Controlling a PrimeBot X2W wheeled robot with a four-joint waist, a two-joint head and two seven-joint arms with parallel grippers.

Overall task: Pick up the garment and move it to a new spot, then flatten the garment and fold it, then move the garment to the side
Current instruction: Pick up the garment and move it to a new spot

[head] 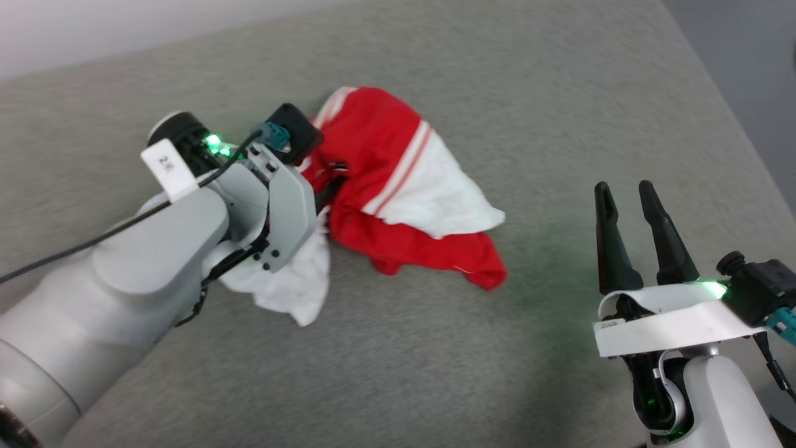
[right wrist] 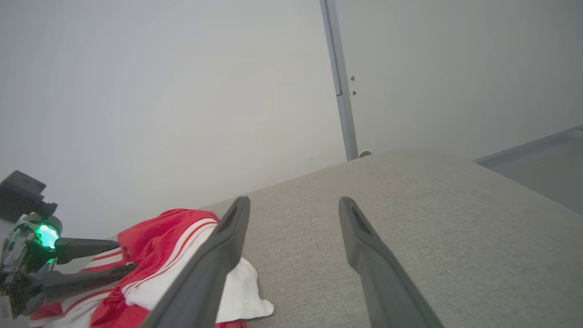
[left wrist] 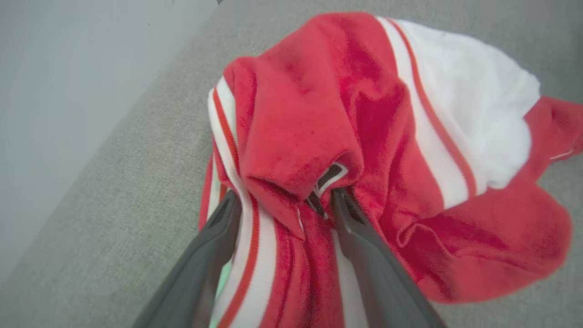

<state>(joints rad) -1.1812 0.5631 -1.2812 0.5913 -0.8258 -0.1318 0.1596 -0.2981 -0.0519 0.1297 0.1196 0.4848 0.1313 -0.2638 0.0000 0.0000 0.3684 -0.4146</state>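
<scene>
Both spread | left pincer [left wrist: 286, 195] low, straddling garment [head: 379, 149] | right pincer [head: 624, 186] level, well apart

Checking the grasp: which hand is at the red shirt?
The left hand: its open dark fingers straddle the crumpled red, white-trimmed shirt; the right hand stands apart over grey upholstery.

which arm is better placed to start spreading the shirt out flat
Left, probably. The left gripper sits right at the crumpled garment, its open fingers straddling a red fold. The right gripper stands open over bare grey cushion, well clear of the cloth.
</scene>
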